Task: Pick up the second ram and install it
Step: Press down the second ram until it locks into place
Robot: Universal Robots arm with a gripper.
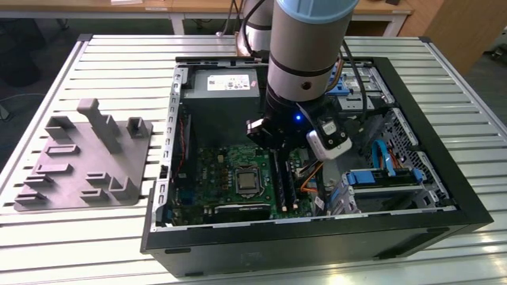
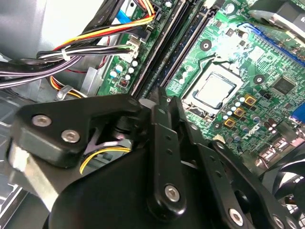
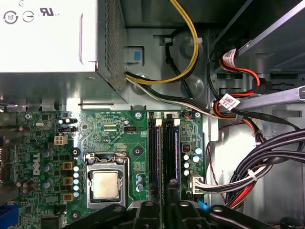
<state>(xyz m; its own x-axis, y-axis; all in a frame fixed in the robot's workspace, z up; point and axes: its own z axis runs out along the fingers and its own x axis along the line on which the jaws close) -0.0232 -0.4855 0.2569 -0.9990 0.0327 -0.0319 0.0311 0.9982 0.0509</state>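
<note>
A: Where's your pincer (image 2: 159, 98)?
B: Low over the motherboard (image 3: 119, 138), lower middle of frame, fingers drawn together above the slots. The second ram (image 3: 170, 152) looks seated beside the first.
A: What's left?
B: Little, judging by this: full seating isn't confirmed.

An open PC case (image 1: 412, 101) lies on a slatted table (image 1: 119, 59), a grey fixture (image 1: 83, 157) to the exterior view's left of it. Inside: green motherboard (image 3: 119, 129), CPU socket (image 3: 106, 183), grey power supply (image 3: 47, 36), bundled cables (image 3: 267, 162)
</note>
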